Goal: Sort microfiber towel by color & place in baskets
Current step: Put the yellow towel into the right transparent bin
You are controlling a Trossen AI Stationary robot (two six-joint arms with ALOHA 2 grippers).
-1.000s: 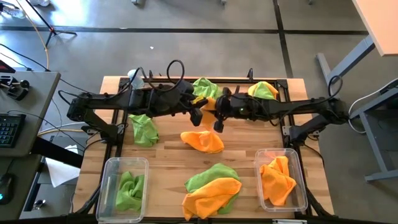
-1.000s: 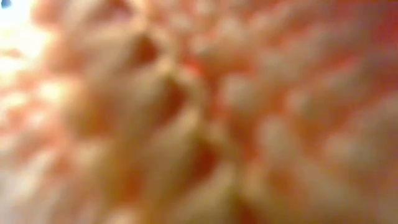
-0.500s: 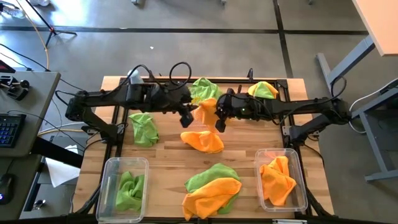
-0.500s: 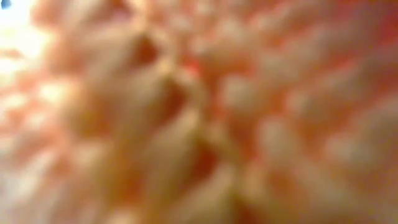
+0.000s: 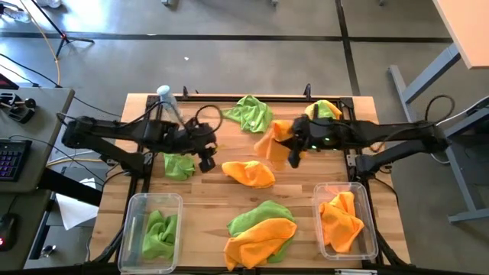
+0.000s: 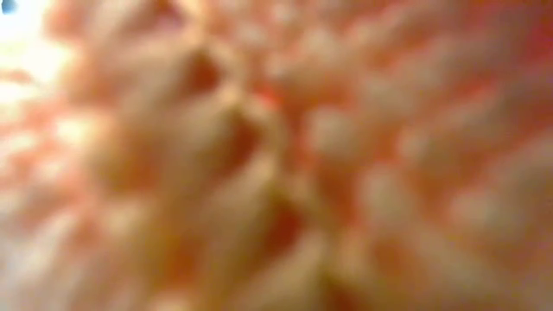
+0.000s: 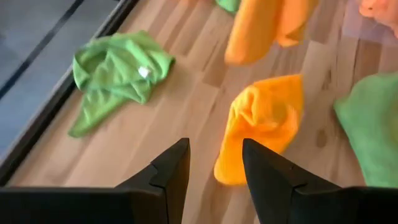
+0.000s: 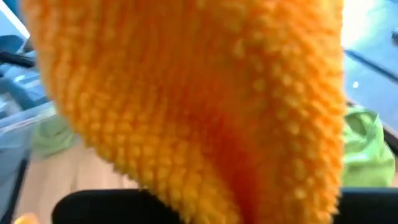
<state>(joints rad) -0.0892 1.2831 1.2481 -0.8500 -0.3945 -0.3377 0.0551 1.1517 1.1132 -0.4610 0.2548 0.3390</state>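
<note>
Right gripper [image 5: 284, 150] clenched on an orange towel [image 5: 267, 142], lifted above the table's [image 5: 206, 191] middle, cloth hanging beside the fingers and filling the right wrist view [image 8: 186, 93]; left gripper [image 5: 205, 159] released, empty, fingers [image 7: 171, 171] parted above bare wood, near a green towel [image 5: 178, 164] at the left side. A second orange towel [image 5: 250, 173] lying crumpled at centre, between the two grippers and lower; seen past the left fingers too [image 7: 264, 124]. Green towel [image 5: 248, 113] at the far edge; green-and-orange bundle [image 5: 322, 111] at the far right corner; green and orange pair [image 5: 260, 229] heaped at the near edge, orange on top. Left basket [image 5: 134, 229] at the near left corner holding a green towel [image 5: 159, 233]; right basket [image 5: 370, 221] at the near right corner holding an orange towel [image 5: 341, 221]. Bottle [image 5: 168, 99] standing at the far left. Low view blocked by blurred orange fuzz [image 6: 276, 155].
</note>
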